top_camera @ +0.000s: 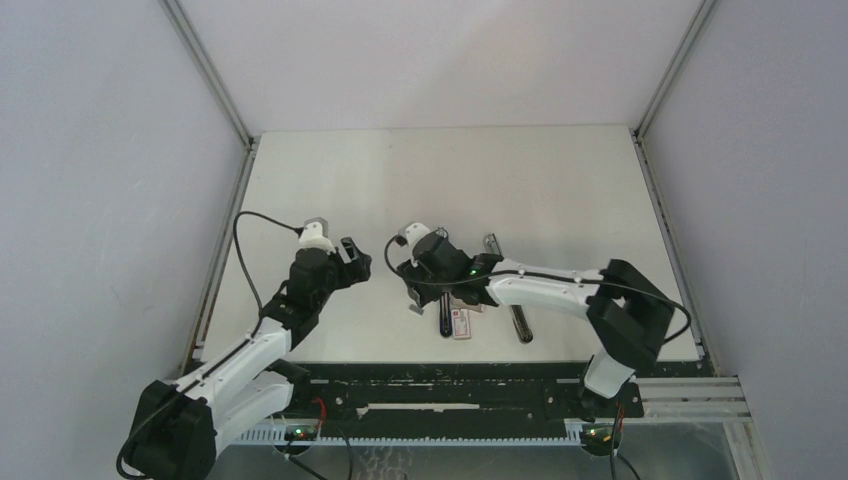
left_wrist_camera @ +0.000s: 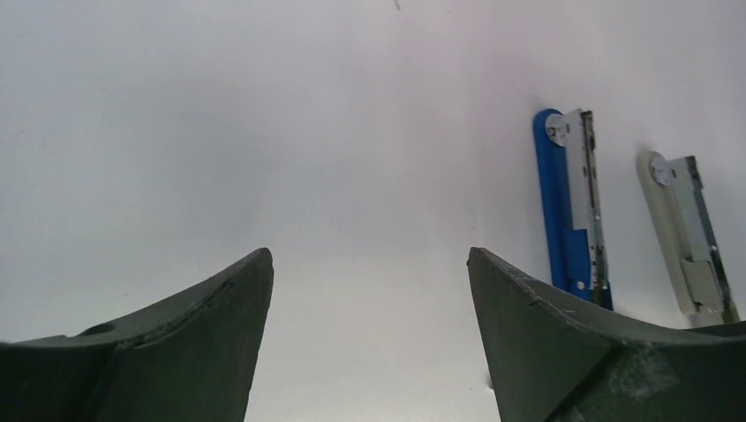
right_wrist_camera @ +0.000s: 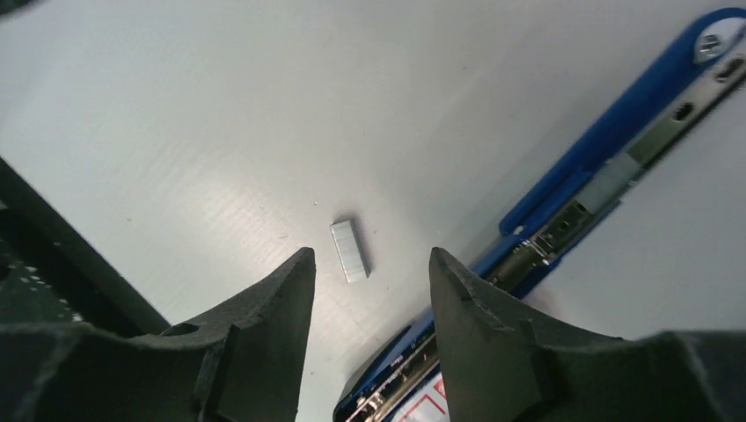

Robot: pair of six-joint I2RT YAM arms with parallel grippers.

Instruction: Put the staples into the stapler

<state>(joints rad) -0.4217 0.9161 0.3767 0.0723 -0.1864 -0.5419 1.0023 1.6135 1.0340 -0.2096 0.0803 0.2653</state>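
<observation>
A short silver strip of staples (right_wrist_camera: 349,251) lies flat on the white table, just beyond my right gripper's tips. The right gripper (right_wrist_camera: 371,256) is open above it, holding nothing. To its right lies the blue stapler (right_wrist_camera: 607,167), opened out, with its metal channel showing. A corner of the red-and-white staple box (right_wrist_camera: 431,409) shows under the right finger. From above, the right gripper (top_camera: 418,292) hangs over the strip (top_camera: 415,308), beside the stapler (top_camera: 445,318) and the box (top_camera: 461,323). My left gripper (top_camera: 355,262) hovers to the left, open and empty (left_wrist_camera: 369,255), with the blue stapler (left_wrist_camera: 567,207) ahead of it.
A second, cream-coloured stapler (left_wrist_camera: 686,237) lies opened out right of the blue one, also seen from above (top_camera: 515,300). Grey walls with metal corner posts close in the table (top_camera: 450,180) on three sides. The arm bases and a black rail (top_camera: 450,390) line the near edge.
</observation>
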